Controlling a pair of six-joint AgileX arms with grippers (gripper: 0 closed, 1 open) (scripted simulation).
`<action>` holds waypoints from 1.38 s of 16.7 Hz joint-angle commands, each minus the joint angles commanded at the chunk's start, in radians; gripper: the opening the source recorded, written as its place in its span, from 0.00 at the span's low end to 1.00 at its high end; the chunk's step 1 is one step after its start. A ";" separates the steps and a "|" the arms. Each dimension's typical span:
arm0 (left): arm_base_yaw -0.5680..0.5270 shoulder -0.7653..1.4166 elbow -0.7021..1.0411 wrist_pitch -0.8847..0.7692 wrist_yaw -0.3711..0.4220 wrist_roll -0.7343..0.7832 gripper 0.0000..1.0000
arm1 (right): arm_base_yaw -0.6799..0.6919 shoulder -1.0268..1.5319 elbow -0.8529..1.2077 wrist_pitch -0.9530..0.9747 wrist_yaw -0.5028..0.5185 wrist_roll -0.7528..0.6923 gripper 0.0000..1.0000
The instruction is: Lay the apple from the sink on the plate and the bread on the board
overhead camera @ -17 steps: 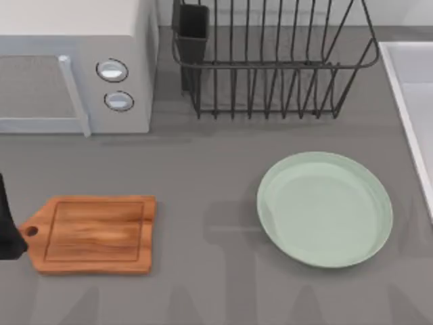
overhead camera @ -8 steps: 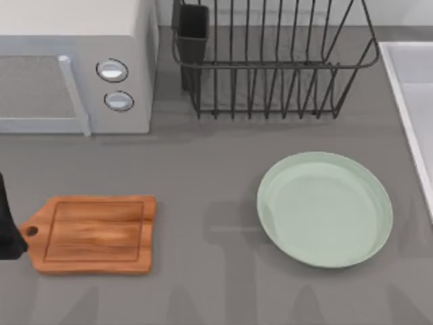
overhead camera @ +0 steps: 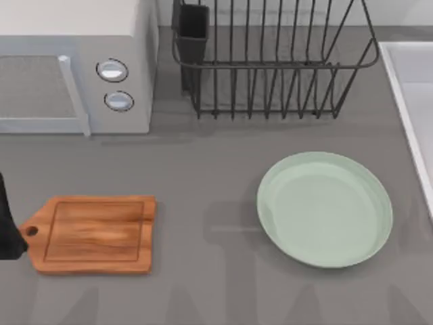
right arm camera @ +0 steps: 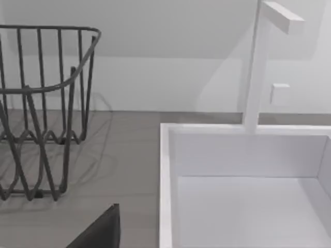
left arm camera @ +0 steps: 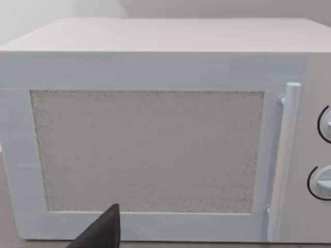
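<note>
sink access is the relation that decides the coming move. the basin runs along the right edge of the bench, and the right wrist view looks straight at its rim and near wall with the faucet behind it, so the right arm is judged the nearer one for the apple. the visible part of the sink floor carries no apple, and the bread cannot be located either.

plate lies right of the bench centre, bare, near the sink's rim. board lies flat near the left edge, also bare, its long axis parallel to the front edge and its handle pointing left.

left arm sits at the left edge, just beside the board handle, facing the microwave. a dark finger tip shows in each wrist view; whether either gripper is open or closed cannot be told.

dish rack stands at the back edge.
</note>
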 joint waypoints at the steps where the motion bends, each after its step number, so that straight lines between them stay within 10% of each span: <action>1: 0.000 0.000 0.000 0.000 0.000 0.000 1.00 | -0.011 0.053 0.044 -0.030 0.000 -0.010 1.00; 23: 0.000 0.000 0.000 0.000 0.000 0.000 1.00 | -0.337 1.897 1.359 -0.936 0.002 -0.321 1.00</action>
